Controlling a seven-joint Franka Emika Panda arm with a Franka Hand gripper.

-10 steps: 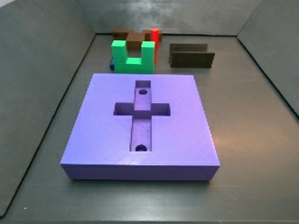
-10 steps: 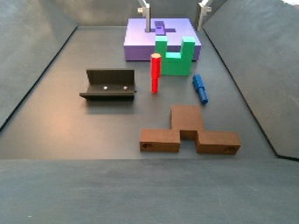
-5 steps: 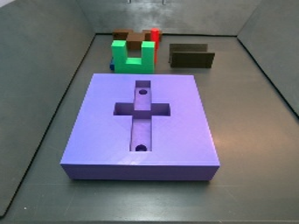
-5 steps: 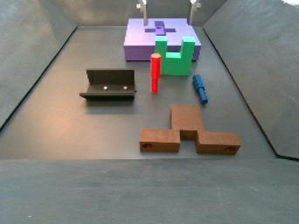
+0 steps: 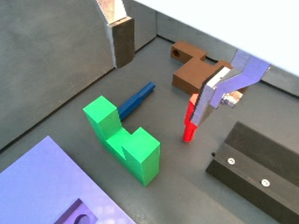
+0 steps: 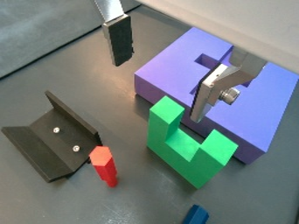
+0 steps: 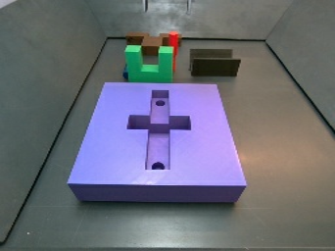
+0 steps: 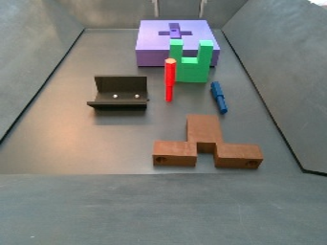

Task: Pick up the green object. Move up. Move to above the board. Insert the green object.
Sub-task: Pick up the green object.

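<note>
- The green object point(image 6: 181, 144) stands prongs up on the floor a little way off from the board point(image 6: 187, 66), not yet picked up.
- The gripper point(image 6: 159, 87) hangs above it with jaws spread wide and nothing between them. One finger point(image 5: 121, 39) and its mate flank open floor near the block.
- Since a second ago the fingertips at the top edge of a side view have slid almost out of frame. The arm is travelling, probably lining up for the grasp; whether it is rising or descending I cannot tell.
- In both side views the gripper is cut off at the top.
- The red peg point(image 8: 169, 78) stands just beside the block.
</note>
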